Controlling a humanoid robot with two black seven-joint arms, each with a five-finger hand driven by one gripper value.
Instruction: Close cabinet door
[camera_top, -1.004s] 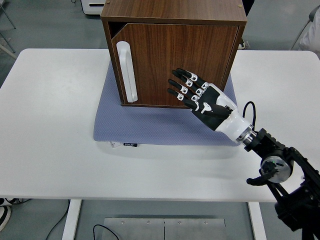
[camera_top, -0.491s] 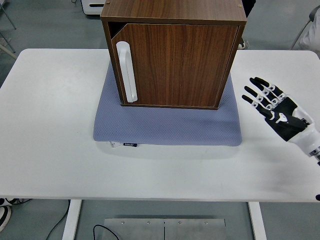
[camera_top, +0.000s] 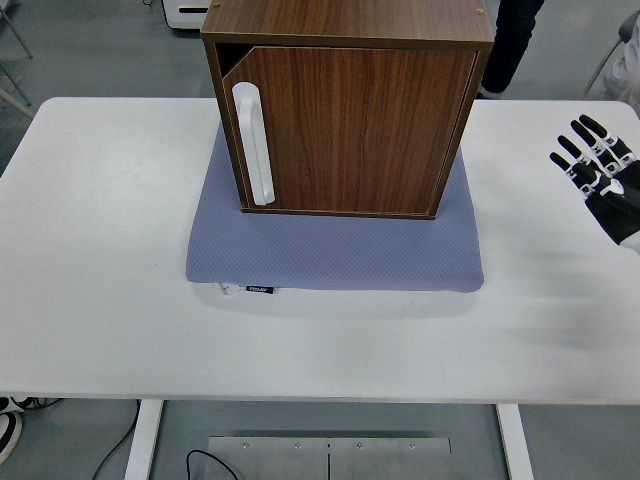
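While the cabinet door (camera_top: 350, 130) sits nearly shut on the wooden cabinet (camera_top: 350, 22) at the counter's (camera_top: 100, 300) far middle, the right hand (camera_top: 607, 180) is held well to its right, fingers (camera_top: 578, 140) released and spread, grasping nothing.

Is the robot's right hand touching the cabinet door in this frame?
No. The right hand hangs open at the table's right edge, well clear of the cabinet door.
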